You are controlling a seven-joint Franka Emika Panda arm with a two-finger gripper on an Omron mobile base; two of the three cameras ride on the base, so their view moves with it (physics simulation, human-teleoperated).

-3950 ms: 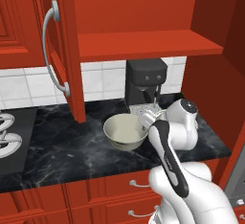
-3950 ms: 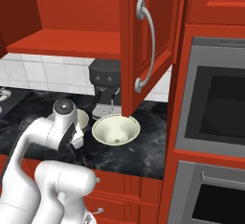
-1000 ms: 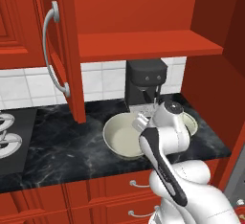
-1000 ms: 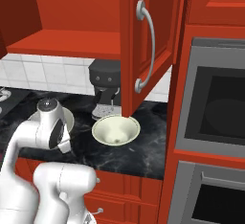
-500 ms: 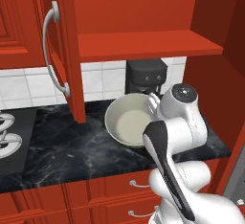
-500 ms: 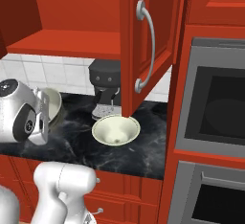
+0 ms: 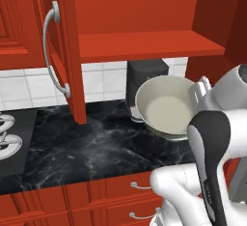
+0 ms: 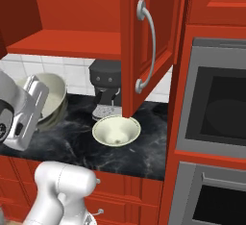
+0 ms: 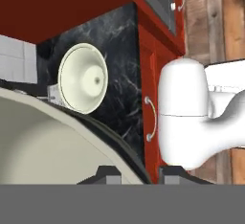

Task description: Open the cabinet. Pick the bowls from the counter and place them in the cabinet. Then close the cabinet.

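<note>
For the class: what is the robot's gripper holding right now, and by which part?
The gripper holds the wider bowl, fingers on its rim.

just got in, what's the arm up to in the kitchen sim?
It's loading bowls into the open cabinet. The gripper is clamped on the rim of the wide, deep bowl, which is lifted and tilted above the counter, just below the shelf. The shallower bowl sits on the counter in front of the coffee machine, under the open right door. Both doors are open; the visible part of the shelf is bare.
</note>
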